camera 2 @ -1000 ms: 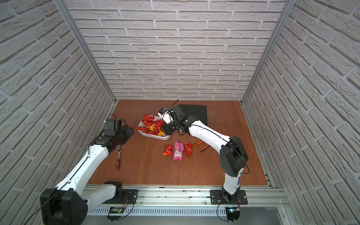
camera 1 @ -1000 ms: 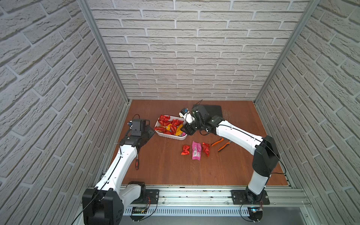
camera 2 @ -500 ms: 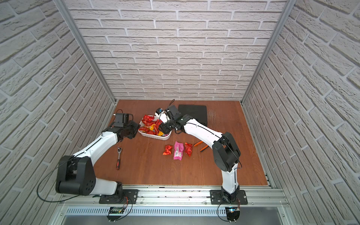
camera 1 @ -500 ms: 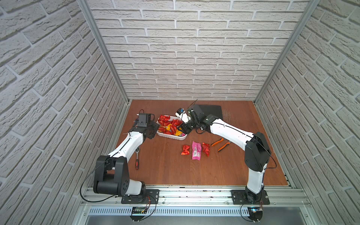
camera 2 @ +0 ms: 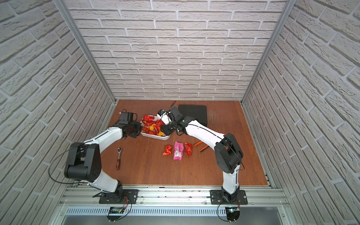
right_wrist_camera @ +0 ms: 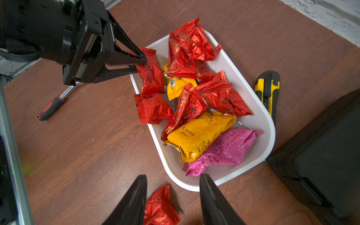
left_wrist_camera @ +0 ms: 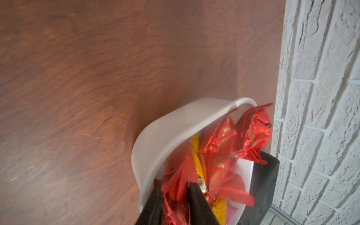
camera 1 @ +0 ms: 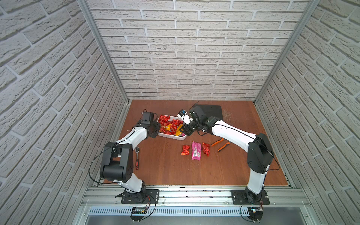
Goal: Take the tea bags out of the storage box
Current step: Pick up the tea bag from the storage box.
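red foil tea bag [right_wrist_camera: 152, 81], corner-pinched in the left end effector [right_wrist_camera: 141, 65], might slip free; right end effector [right_wrist_camera: 173, 176] sits spread, empty.

The left arm [camera 1: 134, 136] and the right arm [camera 1: 231, 134] look the same: smooth white shells on the long parts and chunky black housings at the joints. A thin black cable [camera 1: 90, 171] runs along each white shell and makes a free loop near the base. Each base plate [camera 1: 140, 197] is black and flat, with small screws. The left gripper [right_wrist_camera: 140, 65] and the right gripper [right_wrist_camera: 173, 176] are black, with long fingers [right_wrist_camera: 212, 200] which become narrow at the tip.
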You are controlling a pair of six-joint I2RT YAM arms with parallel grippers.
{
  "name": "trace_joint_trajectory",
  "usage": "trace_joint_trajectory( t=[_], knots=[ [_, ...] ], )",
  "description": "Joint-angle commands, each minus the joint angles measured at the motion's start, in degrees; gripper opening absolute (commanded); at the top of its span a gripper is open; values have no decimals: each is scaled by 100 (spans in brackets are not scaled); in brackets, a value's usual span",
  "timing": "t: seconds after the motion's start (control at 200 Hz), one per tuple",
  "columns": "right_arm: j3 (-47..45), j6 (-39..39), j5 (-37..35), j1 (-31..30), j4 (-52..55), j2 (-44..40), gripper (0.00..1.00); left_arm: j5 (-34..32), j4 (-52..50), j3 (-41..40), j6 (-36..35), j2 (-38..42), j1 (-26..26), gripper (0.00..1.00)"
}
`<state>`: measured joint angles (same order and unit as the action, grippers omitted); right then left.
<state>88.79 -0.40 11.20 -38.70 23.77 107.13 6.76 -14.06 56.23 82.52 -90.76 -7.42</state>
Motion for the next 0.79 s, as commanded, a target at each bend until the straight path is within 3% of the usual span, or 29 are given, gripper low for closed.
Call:
trace_joint_trajectory(
  t=[0.0, 0.17, 0.295, 0.41, 0.575, 0.695, 0.79],
  knots=[
    [-101, 80, -47, -29, -116, -356, 49, -15, 31, 195, 45, 0, -43, 15],
    [-178, 178, 22, -24, -162, -490, 49, -314, -400, 174, -63, 427, -48, 1],
    [-189, 364, 112, -27, -138, -634, 49, -522, -544, 66, -282, 903, -47, 0],
    [-144, 767, 237, -24, -33, -817, 50, -487, -321, -1, -894, 1276, -66, 0],
    [-80, 1955, 348, 77, 404, -1048, 51, 571, 1394, -496, -2160, 1763, -188, 0],
    [-218, 2910, 1034, 343, 473, -1187, 52, 1783, 2504, -648, -2761, 1718, -372, 0],
    [-513, 3434, 1546, 545, 231, -1430, 54, 2384, 2979, -676, -2977, 1679, -592, 0]
  ],
)
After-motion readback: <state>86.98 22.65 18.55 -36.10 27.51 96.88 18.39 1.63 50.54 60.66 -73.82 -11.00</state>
